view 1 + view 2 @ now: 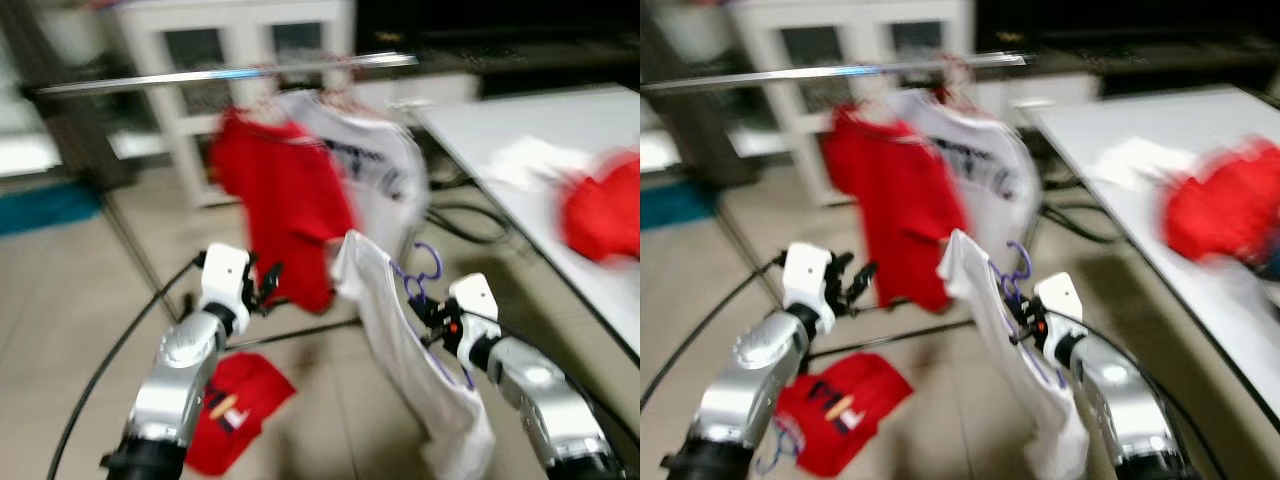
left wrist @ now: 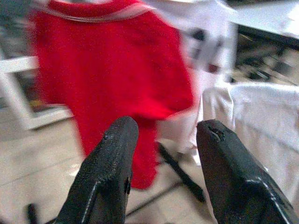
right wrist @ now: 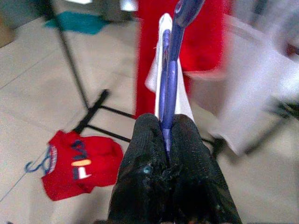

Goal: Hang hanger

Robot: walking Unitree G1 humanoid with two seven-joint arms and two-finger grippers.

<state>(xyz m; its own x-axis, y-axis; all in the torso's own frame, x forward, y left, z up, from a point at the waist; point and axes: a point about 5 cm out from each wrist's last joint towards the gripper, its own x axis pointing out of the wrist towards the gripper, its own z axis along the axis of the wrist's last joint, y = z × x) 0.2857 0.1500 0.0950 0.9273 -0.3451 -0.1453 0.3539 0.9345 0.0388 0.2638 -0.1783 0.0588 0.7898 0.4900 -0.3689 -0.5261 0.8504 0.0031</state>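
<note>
R end effector (image 3: pixel 167 140) grips hanger (image 3: pixel 171 70).

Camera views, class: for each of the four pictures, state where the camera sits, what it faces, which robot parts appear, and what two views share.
Left eye view: head camera, looking down at the rail with hung shirts; both silver arms show.
Right eye view: the same scene, slightly shifted.
Left wrist view: along the open left pincer, facing the hung red shirt.
Right wrist view: along the right pincer, shut on the purple hanger.
Shared: both wrist views show the hung red shirt.
</note>
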